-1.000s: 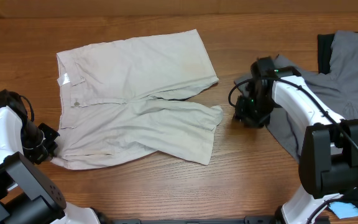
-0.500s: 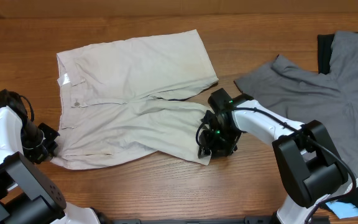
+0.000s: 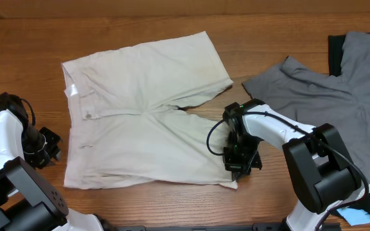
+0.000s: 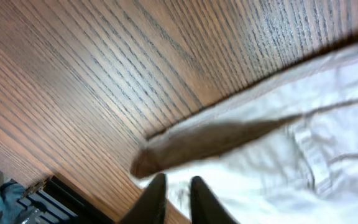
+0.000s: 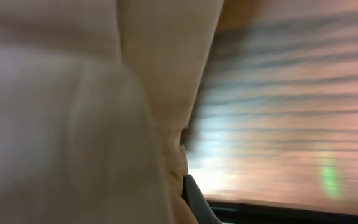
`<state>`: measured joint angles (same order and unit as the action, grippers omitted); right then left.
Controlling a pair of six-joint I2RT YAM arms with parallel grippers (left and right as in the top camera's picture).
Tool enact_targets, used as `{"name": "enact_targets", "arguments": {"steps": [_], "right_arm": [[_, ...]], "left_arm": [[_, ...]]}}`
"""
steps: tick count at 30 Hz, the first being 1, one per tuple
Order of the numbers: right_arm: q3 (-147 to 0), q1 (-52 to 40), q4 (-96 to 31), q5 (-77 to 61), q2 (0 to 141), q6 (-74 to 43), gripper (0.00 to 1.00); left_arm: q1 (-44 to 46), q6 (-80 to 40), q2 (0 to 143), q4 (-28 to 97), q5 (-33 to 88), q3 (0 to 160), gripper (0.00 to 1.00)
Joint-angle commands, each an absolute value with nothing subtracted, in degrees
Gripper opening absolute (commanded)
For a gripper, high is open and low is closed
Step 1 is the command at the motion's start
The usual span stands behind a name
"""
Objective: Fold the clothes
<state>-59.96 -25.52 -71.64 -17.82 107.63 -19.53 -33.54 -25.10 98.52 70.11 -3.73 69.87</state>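
The pale beige shorts (image 3: 140,109) lie spread flat on the wooden table, waistband to the left and legs to the right, with a small white label (image 3: 72,92) at the waist. My right gripper (image 3: 239,168) is shut on the hem corner of the near leg. In the right wrist view the cloth (image 5: 73,112) fills the left side and one finger (image 5: 194,196) shows beside it. My left gripper (image 3: 51,149) is at the waistband's near left edge. In the left wrist view its fingers (image 4: 157,199) stand close together with white cloth (image 4: 278,155) beyond them.
A larger grey garment (image 3: 326,102) lies at the right, close behind my right arm. A black fabric item (image 3: 334,54) sits at the far right under it. A blue object (image 3: 358,215) is at the bottom right corner.
My right gripper moved from the grey garment to the near leg's hem, took hold and pulled it right and toward the front. The crumpled leg flattened. The waistband corner drew away from my left gripper.
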Motion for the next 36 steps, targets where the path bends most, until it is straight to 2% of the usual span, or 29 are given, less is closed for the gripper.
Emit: {"name": "enact_targets", "arguments": {"steps": [1, 8, 9, 11, 15, 17, 19, 27, 32, 36], "right_arm": [[-59.75, -23.66, -69.97, -12.84, 107.37, -21.80, 0.04], [-59.75, -23.11, -67.92, -12.84, 107.37, -21.96, 0.04], [-59.75, -23.11, -67.55, -12.88, 107.37, -21.96, 0.04], [-59.75, -23.11, -67.33, -12.86, 107.37, -21.96, 0.04], [-59.75, -23.11, -67.07, -12.86, 107.37, -21.91, 0.05], [-59.75, -23.11, -67.05, -12.86, 107.37, -21.91, 0.05], [-59.75, -23.11, -67.05, -12.86, 107.37, -21.93, 0.05], [-59.75, -23.11, -67.11, -12.88, 107.37, -21.93, 0.06], [-59.75, -23.11, -67.37, -12.88, 107.37, -21.93, 0.06], [-59.75, -23.11, -67.44, -12.86, 107.37, -21.91, 0.06]], "left_arm": [[-34.06, -25.23, 98.13, 71.07, -4.69, 70.67, 0.21], [-33.89, -22.26, 98.13, 76.36, 0.80, 70.22, 0.22], [-33.50, -21.61, 98.13, 76.66, 1.13, 69.58, 0.32], [-32.88, -21.58, 98.13, 75.48, 1.45, 68.25, 0.42], [-32.36, -16.75, 98.13, 62.37, 13.61, 68.25, 0.43], [-31.73, -14.35, 98.15, 55.11, 18.48, 68.25, 0.63], [-30.37, -12.12, 98.15, 49.67, 20.82, 68.25, 0.70], [-22.83, -11.55, 98.15, 41.08, 22.15, 68.25, 0.74], [-21.08, -13.98, 98.85, 40.38, 14.81, 68.25, 0.73], [-21.04, -13.65, 100.71, 39.57, 14.46, 68.25, 0.73]]}}
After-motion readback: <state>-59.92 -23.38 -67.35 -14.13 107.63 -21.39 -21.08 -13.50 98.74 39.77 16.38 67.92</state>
